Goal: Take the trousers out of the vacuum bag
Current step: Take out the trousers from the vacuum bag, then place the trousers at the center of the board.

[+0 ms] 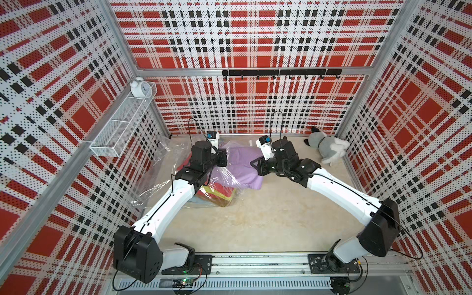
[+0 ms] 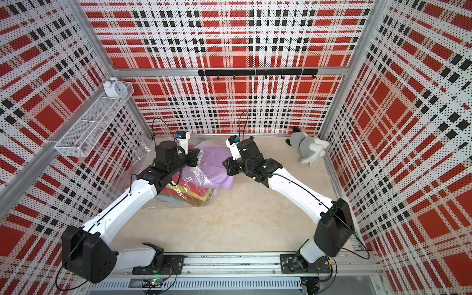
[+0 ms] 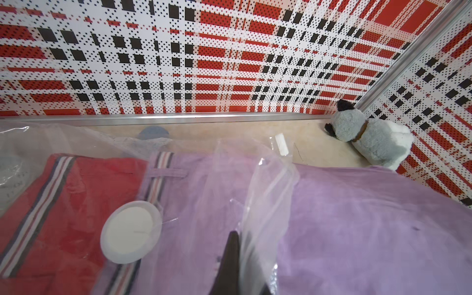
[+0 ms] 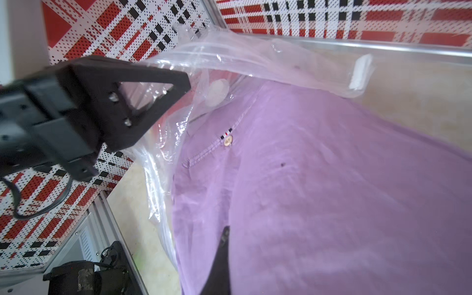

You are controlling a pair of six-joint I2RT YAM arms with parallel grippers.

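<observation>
The crinkly clear vacuum bag (image 1: 158,178) (image 2: 138,163) lies at the left of the floor, its round white valve cap (image 3: 131,232) (image 4: 217,93) on top. Inside is a stack of folded trousers: red (image 3: 76,204), yellow-green (image 1: 217,196) and mustard brown (image 1: 224,203). The lilac trousers (image 1: 245,163) (image 2: 217,166) (image 4: 332,191) lie uppermost, sticking partly out of the bag's mouth to the right. My left gripper (image 1: 222,158) (image 3: 233,235) is shut on a raised fold of the bag's plastic (image 3: 268,178). My right gripper (image 1: 252,162) (image 4: 226,229) is shut on the lilac cloth.
A grey-white plush toy (image 1: 327,148) (image 3: 370,138) lies in the back right corner. A wire basket (image 1: 122,122) with an alarm clock (image 1: 140,88) hangs on the left wall. A black hook rail (image 1: 281,72) crosses the back wall. The bag's white slider clip (image 4: 360,74) sits at the bag's mouth.
</observation>
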